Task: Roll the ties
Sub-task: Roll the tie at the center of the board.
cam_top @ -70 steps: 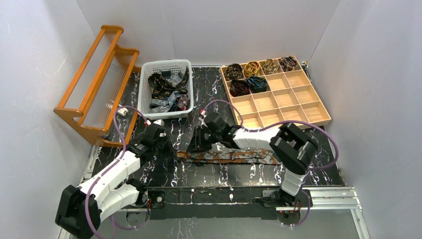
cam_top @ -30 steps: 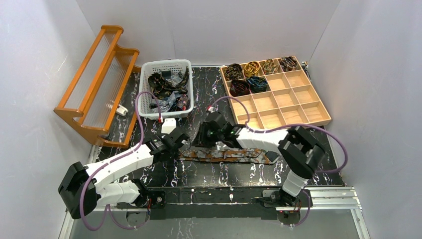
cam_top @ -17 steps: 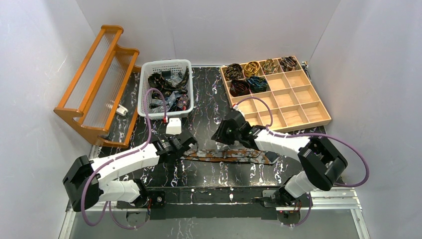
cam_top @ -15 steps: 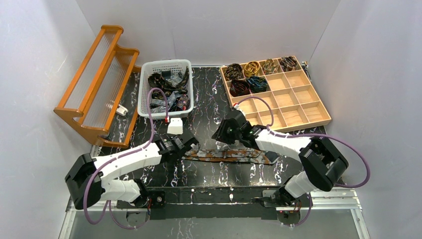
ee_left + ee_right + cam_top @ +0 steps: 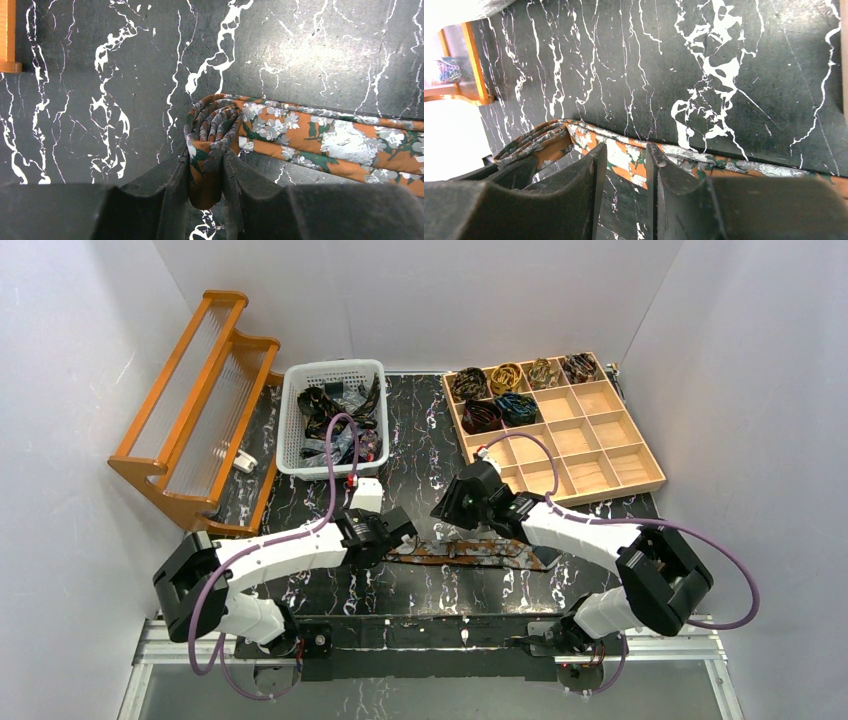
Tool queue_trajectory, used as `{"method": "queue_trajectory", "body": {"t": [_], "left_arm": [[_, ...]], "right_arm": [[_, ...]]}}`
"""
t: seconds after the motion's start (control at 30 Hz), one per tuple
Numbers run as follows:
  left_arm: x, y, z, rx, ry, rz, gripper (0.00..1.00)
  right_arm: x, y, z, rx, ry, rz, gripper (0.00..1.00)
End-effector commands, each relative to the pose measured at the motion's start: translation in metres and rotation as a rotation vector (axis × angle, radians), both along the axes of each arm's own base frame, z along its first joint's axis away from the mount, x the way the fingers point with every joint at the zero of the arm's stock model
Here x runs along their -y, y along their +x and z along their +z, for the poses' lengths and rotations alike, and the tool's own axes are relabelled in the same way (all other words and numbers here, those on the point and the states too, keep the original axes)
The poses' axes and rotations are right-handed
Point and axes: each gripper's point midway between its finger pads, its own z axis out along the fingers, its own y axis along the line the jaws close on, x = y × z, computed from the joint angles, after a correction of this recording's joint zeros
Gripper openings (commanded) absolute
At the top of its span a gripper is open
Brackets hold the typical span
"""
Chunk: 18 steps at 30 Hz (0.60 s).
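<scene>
A rust-orange tie (image 5: pixel 475 552) with grey and green mottling lies flat along the near middle of the black marble table. Its left end is wound into a small coil (image 5: pixel 212 120), which stands between the fingers of my left gripper (image 5: pixel 206 172), and both jaws press on it. From the coil the flat strip (image 5: pixel 350 145) runs off to the right. My right gripper (image 5: pixel 452 512) hovers just behind the strip (image 5: pixel 734 165), open, with nothing between its fingers (image 5: pixel 596 165). In the top view the left gripper (image 5: pixel 392 535) sits at the tie's left end.
A white basket (image 5: pixel 330 368) of loose ties stands at the back, left of centre. The wooden compartment tray (image 5: pixel 600 490) at the back right holds several rolled ties (image 5: pixel 482 416) in its far cells. An orange wooden rack (image 5: pixel 190 410) leans along the left side.
My left gripper has turned almost on the spot with the coiled end in it. The right gripper has shifted right and back, off the tie, and opened wider.
</scene>
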Motion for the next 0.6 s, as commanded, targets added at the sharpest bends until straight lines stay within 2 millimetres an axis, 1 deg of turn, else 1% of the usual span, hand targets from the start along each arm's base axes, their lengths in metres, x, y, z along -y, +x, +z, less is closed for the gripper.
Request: {"method": "queue_trajectory", "body": {"t": [0.0, 0.2, 0.33, 0.43, 0.57], "left_arm": [[0.000, 0.009, 0.013, 0.070, 0.034, 0.020, 0.25], [0.008, 0.008, 0.009, 0.064, 0.072, -0.003, 0.25], [0.016, 0.006, 0.004, 0.045, 0.057, -0.008, 0.24], [0.022, 0.005, 0.002, 0.034, 0.046, -0.012, 0.29], [0.033, 0.004, 0.000, 0.016, 0.002, -0.034, 0.34]], "right_arm": [[0.011, 0.006, 0.008, 0.035, -0.003, -0.045, 0.44], [0.016, 0.005, 0.006, 0.028, -0.009, -0.056, 0.45], [0.018, 0.006, 0.005, 0.024, -0.011, -0.064, 0.48], [0.020, 0.007, 0.005, 0.018, -0.010, -0.065, 0.53], [0.021, 0.006, 0.004, 0.017, -0.013, -0.060, 0.55]]}}
